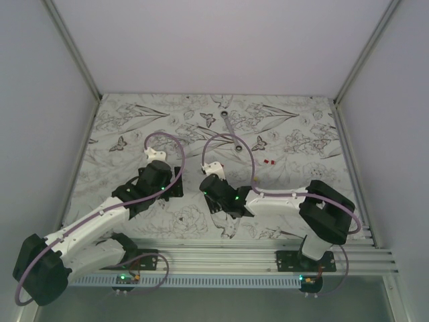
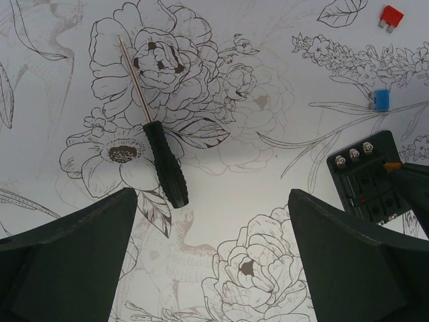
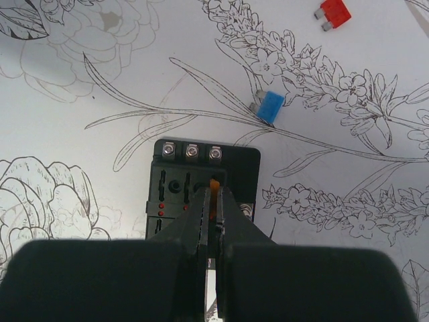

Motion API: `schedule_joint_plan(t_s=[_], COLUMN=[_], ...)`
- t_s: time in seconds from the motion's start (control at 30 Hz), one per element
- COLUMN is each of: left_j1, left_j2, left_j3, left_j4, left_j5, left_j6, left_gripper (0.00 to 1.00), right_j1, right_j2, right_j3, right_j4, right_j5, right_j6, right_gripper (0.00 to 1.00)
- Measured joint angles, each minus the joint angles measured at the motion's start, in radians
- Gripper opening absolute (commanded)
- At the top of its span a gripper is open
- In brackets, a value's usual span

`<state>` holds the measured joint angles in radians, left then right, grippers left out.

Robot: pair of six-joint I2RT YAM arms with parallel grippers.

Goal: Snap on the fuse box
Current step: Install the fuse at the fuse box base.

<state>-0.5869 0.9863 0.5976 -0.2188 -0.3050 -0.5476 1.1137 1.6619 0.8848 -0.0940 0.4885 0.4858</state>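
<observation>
Right gripper [image 3: 214, 196]: closed, pinching a thin orange fuse [image 3: 214, 182] at its tips, right over the fuse box.
Fuse box [image 3: 179, 171]: flat on the surface [image 3: 60, 127] directly beneath the right gripper's tips, slots exposed, with its row of 3 screws just beyond the tips.
Left gripper [image 2: 211, 201]: jaws wide apart and holding nothing. The fuse box lies to its right, close to the right finger.
Risk, misseat: the fuse looks close to a slot. If it goes down tilted or off-line, it would likely jam on the slot edge rather than snap in.
Risk, sliding box: nothing braces the fuse box, so a push that is not straight down could skid or tip it.
Risk, release: if the fuse is only half seated, it may lift back out when the jaws part.
Clutter ahead: a blue fuse [image 3: 271, 107] lies just past the box, ahead and to the right of the right gripper, and a red fuse [image 3: 333, 13] lies farther ahead.
Clutter left: a black-handled screwdriver [image 2: 161, 157] lies just ahead of the left gripper's left finger.
Open room: there is bare surface to the left of the right gripper. The enclosure walls stand well apart from both grippers in the top view.
</observation>
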Motion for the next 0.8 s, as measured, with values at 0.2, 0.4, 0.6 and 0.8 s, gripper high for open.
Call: schedule_joint_plan(t_s=[0.2, 0.4, 0.6, 0.8], left_j1=[0.007, 0.02, 0.026, 0.026], left_j2=[0.0, -0.024, -0.038, -0.039], left_j3=[0.0, -0.002, -0.007, -0.008], left_j4=[0.0, 0.0, 0.0, 0.0], left_j5=[0.004, 0.019, 0.026, 0.027], left_j6=[-0.021, -0.041, -0.047, -0.048], left_gripper=[1.0, 1.0, 1.0, 1.0], right_j1=[0.008, 0.01, 0.008, 0.005], right_j2=[0.002, 0.001, 0.0, 0.029], right_j3=[-0.001, -0.017, -0.022, 0.002], right_j4=[0.001, 0.007, 0.008, 0.008], right_j5=[0.021, 0.056, 0.064, 0.056], right_j6=[0.002, 0.004, 0.0, 0.001], right_gripper=[0.0, 0.0, 0.0, 0.0])
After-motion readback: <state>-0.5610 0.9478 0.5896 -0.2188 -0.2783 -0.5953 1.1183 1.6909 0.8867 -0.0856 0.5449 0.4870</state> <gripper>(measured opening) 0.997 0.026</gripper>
